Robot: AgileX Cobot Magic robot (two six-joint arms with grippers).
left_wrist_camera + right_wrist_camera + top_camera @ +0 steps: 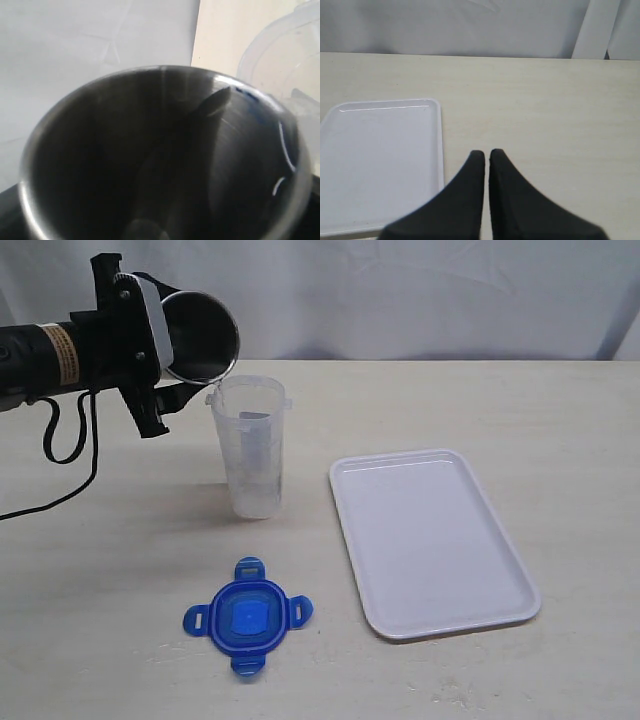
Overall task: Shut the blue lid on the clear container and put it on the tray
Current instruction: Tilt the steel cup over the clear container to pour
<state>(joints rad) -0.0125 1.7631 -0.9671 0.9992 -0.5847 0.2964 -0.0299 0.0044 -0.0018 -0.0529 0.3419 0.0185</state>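
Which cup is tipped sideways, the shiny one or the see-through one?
The shiny grey metal cup, held by the left hand, is tipped sideways. The tall clear plastic container stands upright just under its lip.

**No writing can be read on anything in view**

A yellowish label (60, 352) wraps the black left arm (20, 358); its dark print is too small to make out. The clear container (251, 445), standing toward the far edge of the table (120, 540), shows a bluish patch through its wall, with no legible lettering. The blue lid (247, 616), near the front edge, has a paler square at its middle, also unreadable
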